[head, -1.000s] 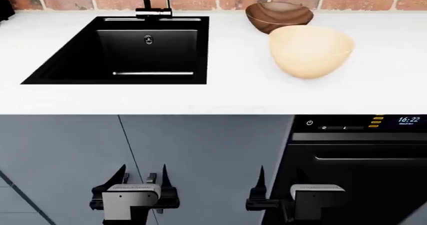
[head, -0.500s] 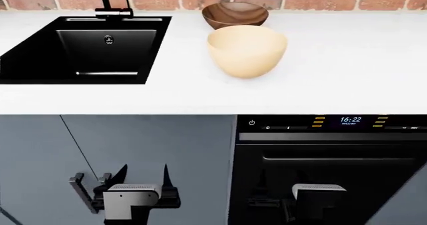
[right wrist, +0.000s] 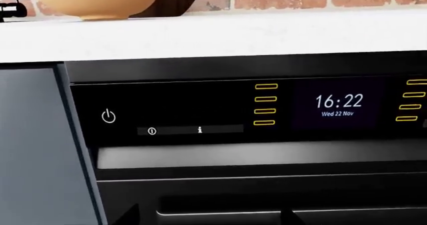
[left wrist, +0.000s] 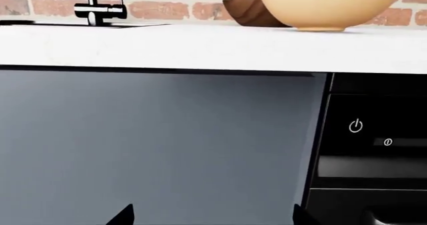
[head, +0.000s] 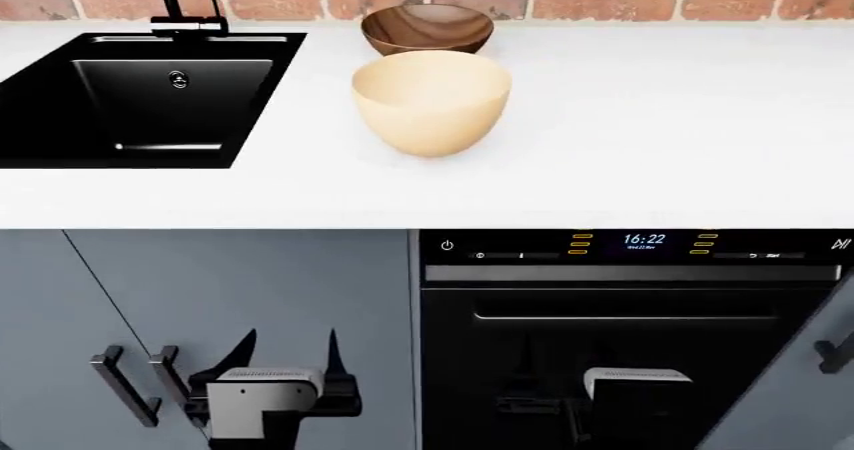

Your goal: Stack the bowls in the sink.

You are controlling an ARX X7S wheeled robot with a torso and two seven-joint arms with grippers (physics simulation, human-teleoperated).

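Sitting near sink (head: 80,155) rim: cream bowl (head: 430,100).

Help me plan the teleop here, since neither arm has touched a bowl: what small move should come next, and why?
Probably raise the left gripper toward the cream bowl. Both grippers hang open below the countertop, in front of the cabinet and oven; the right gripper is equally low. The cream bowl and the brown bowl stand on the counter beside the sink, none in it.
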